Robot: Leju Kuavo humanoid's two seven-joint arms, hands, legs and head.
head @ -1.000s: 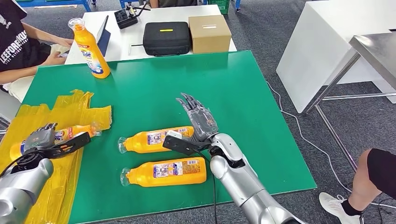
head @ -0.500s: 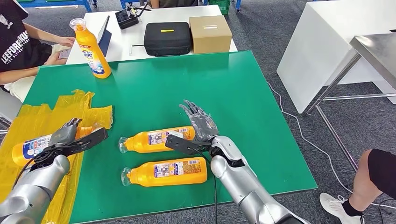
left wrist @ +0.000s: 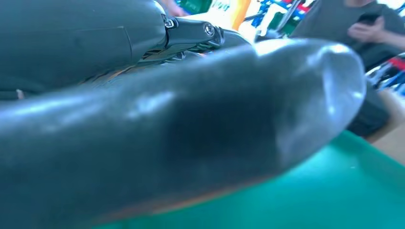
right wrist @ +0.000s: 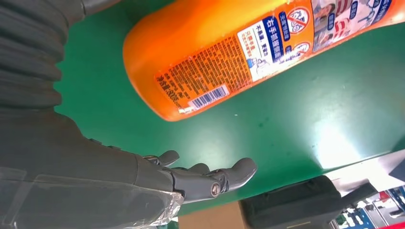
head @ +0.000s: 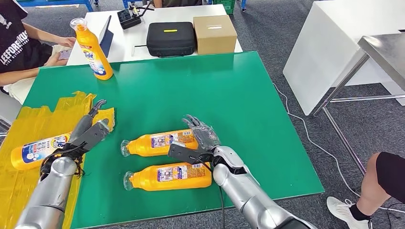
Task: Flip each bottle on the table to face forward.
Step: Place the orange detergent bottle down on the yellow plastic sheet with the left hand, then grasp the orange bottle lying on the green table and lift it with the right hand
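Four orange bottles are in the head view. One stands upright at the far left corner of the green table. One lies on the yellow plastic sheet, label up. Two lie side by side mid-table, caps pointing left: the farther and the nearer. My left hand hovers open, fingers stretched out, just right of the bottle on the plastic. My right hand is open at the base of the farther middle bottle. The right wrist view has that bottle's base beside my spread fingers.
Behind the green table stands a white table with a black case, a cardboard box and a tablet. A person sits at the far left. Another person's leg is at the right, by a white table.
My left hand moved up and right, away from the bottle on the yellow plastic. My right hand sank slightly closer to the farther middle bottle's base.
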